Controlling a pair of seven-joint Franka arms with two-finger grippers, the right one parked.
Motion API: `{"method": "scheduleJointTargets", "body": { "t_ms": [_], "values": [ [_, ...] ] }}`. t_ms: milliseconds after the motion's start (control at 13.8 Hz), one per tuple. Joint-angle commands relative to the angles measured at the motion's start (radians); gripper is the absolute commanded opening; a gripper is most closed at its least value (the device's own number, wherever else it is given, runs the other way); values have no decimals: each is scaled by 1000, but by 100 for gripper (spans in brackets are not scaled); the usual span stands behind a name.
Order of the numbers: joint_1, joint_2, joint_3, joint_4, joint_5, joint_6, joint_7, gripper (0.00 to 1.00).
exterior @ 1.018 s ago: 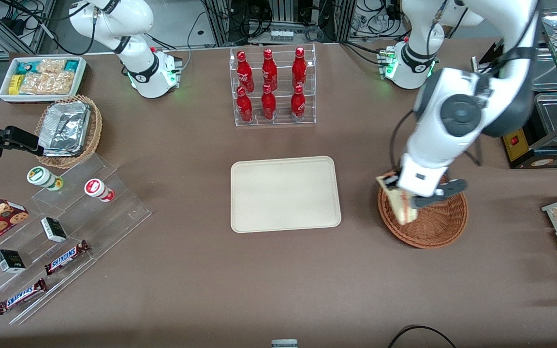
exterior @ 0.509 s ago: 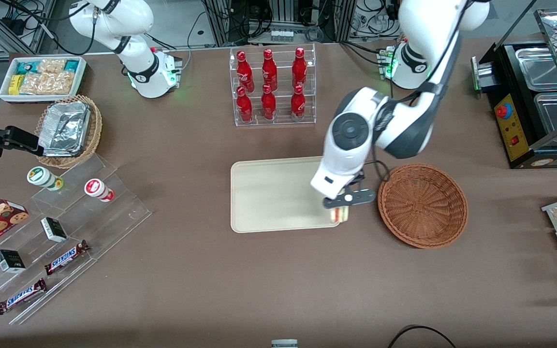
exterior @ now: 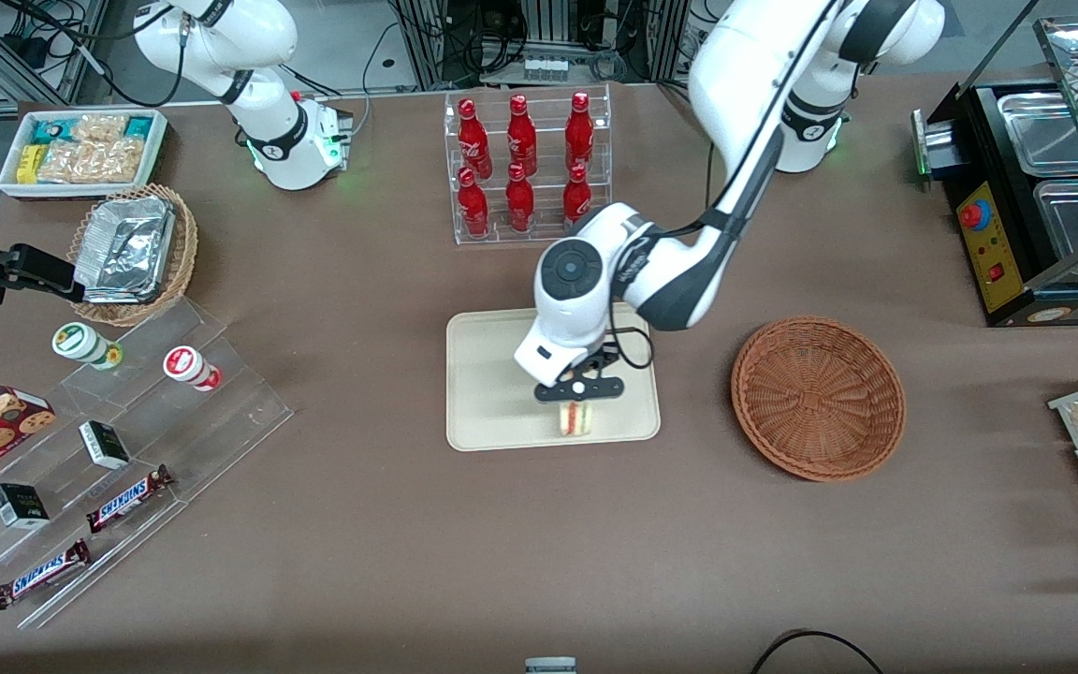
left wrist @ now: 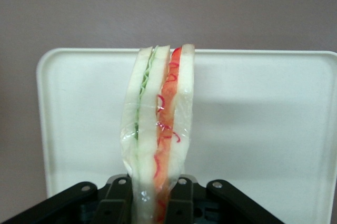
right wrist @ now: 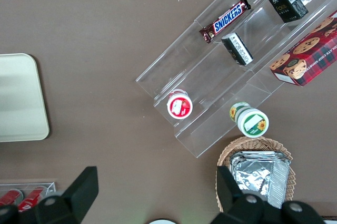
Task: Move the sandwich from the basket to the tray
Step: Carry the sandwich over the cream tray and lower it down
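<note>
My gripper hangs over the cream tray, near the tray's edge closest to the front camera, shut on the sandwich. The wrist view shows the sandwich standing on edge between the black fingers, wrapped in clear film, with white bread and green, red and orange layers, and the tray below it. The reddish-brown wicker basket stands beside the tray toward the working arm's end, with nothing in it.
A clear rack of red bottles stands farther from the front camera than the tray. Toward the parked arm's end are acrylic steps with snacks, a tan basket of foil containers and a white bin of packets.
My gripper carried the sandwich out of the basket and sideways across the table, from above the basket to over the tray. The basket is left empty.
</note>
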Motion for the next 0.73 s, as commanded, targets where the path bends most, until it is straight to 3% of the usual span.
{"method": "scheduleJointTargets", "body": {
  "t_ms": [0,364,436,509,655],
  "values": [
    [-47,70,15,42,-1,62,-62,0],
    [-78,111,15,39,-6,84,-65,0],
    [-78,110,15,39,-9,84,-65,33],
    [-78,105,15,39,-1,82,-64,99],
    [-74,76,18,39,-3,61,-65,100]
  ]
}}
